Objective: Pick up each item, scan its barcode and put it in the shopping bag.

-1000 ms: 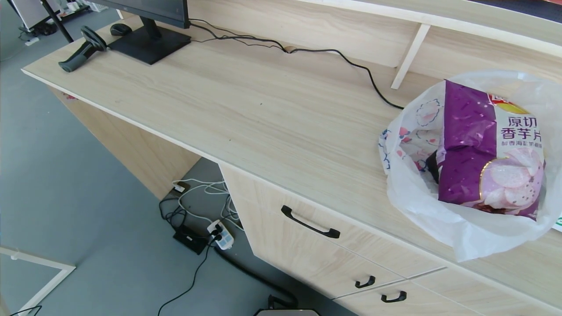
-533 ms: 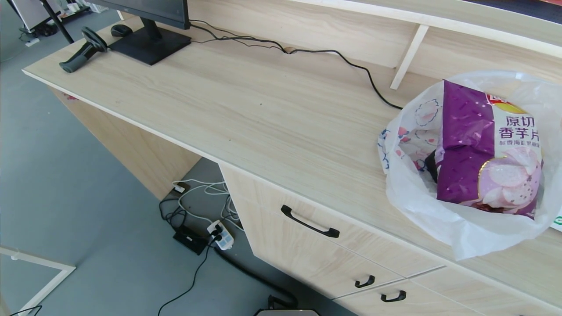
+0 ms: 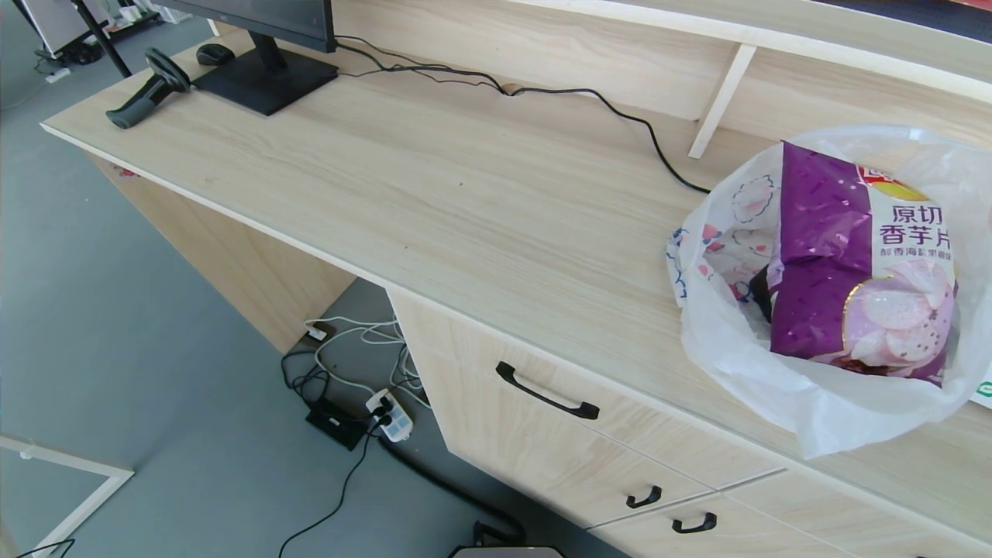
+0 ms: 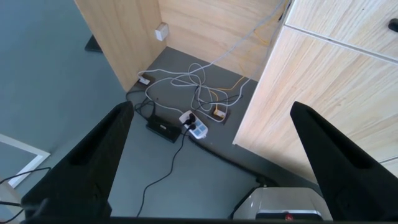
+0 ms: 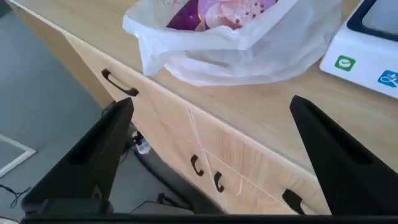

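Note:
A white plastic shopping bag (image 3: 775,387) stands open at the right end of the wooden counter (image 3: 465,201). In it lies a purple chip bag (image 3: 837,263), its top sticking out. The right wrist view has the shopping bag (image 5: 249,50) and the chip bag (image 5: 211,12) beyond my right gripper (image 5: 211,162), which hangs open and empty over the counter's front edge and drawers. My left gripper (image 4: 211,162) is open and empty too, low beside the cabinet, over the floor. A black handheld barcode scanner (image 3: 147,93) lies at the counter's far left corner.
A monitor stand (image 3: 263,74) and a mouse (image 3: 213,53) sit by the scanner, and a black cable (image 3: 620,116) runs along the counter's back. A white device (image 5: 367,43) stands beside the bag. Below are drawers with black handles (image 3: 546,394), and floor cables with a power strip (image 4: 193,124).
The head view has shifted very slightly. Nothing on the counter has visibly moved.

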{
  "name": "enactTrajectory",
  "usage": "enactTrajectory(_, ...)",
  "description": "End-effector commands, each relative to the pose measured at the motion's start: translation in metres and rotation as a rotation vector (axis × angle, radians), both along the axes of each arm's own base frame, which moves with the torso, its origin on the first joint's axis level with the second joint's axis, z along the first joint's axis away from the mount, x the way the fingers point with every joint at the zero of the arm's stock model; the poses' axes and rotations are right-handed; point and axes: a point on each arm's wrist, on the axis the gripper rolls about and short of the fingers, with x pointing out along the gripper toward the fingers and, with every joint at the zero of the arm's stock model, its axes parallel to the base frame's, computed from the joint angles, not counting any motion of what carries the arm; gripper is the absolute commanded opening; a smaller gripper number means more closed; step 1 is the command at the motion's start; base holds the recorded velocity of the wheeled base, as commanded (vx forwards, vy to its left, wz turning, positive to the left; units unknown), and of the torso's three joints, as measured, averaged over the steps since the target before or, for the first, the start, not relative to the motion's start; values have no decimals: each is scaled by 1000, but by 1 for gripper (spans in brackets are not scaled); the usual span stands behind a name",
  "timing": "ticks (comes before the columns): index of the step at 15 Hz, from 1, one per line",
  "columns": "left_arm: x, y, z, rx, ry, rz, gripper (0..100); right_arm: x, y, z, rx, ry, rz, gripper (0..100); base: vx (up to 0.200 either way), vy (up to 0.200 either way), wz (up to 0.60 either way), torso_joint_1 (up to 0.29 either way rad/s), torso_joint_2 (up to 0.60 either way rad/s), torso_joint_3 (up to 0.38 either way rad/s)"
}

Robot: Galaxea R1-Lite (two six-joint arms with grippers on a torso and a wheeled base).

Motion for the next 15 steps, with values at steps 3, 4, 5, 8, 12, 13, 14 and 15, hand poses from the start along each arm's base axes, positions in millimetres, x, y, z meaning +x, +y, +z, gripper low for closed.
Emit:
enactTrajectory(3,0,0,0,-1,2,0,100,-1,-1,-22,-38,4,30,100,0,0,0,0,0,0)
enactTrajectory(4,0,0,0,-2,4,0,100,0,-1,-34,-18,127,37,100,0,0,0,0,0,0)
enactTrajectory(5,0,0,0,-4,4,0,100,0,-1,-32,54,148,48,100,0,0,0,0,0,0)
enactTrajectory(8,0,0,0,-4,4,0,100,0,-1,-32,120,143,48,100,0,0,0,0,0,0)
enactTrajectory(12,0,0,0,-9,4,0,100,0,0,-32,-6,113,64,100,0,0,0,0,0,0)
enactTrajectory(13,0,0,0,-15,4,0,100,0,0,-32,-44,108,70,100,0,0,0,0,0,0)
enactTrajectory(14,0,0,0,-25,4,0,100,0,0,-32,-89,98,60,100,0,0,0,0,0,0)
enactTrajectory(15,0,0,0,-35,2,0,100,0,-1,-33,-97,101,7,100,0,0,0,0,0,0)
